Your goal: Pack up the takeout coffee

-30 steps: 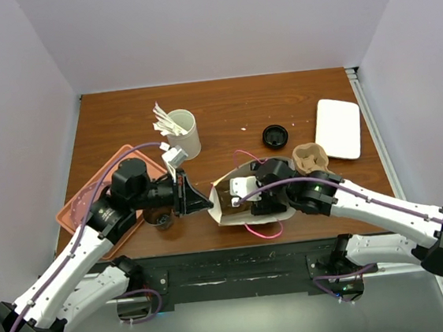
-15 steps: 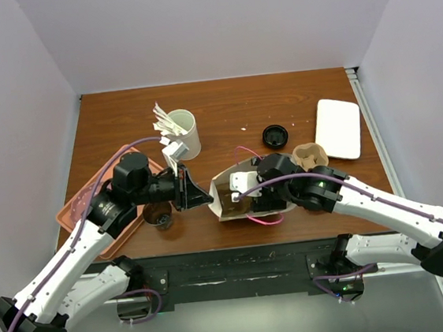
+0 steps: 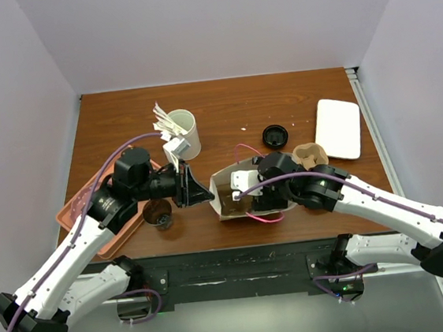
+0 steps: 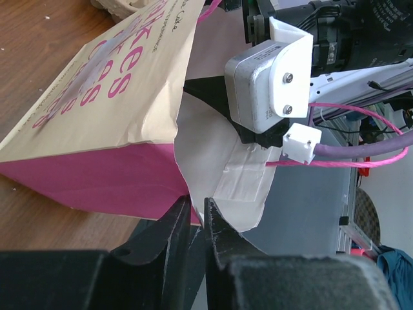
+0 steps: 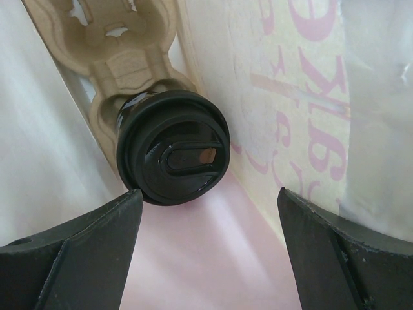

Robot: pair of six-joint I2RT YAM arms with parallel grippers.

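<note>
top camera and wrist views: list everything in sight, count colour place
takeout coffee: 1, dark cup with black lid, in the bag's carrier
paper bag: 1, tan and white with pink lettering, upright mid-table
pulp carrier: 2, tan, one inside the bag, one right of it
open cup: 1, brown, by the tray's edge
tray: 1, salmon, left
cup of stirrers: 1, white, back left
loose lid: 1, black, behind the bag
rectangular dish: 1, white, right
table: 1, brown wood
left gripper: black, at the bag's mouth edge, jaws a slit apart
right gripper: black, open, inside the bag
</note>
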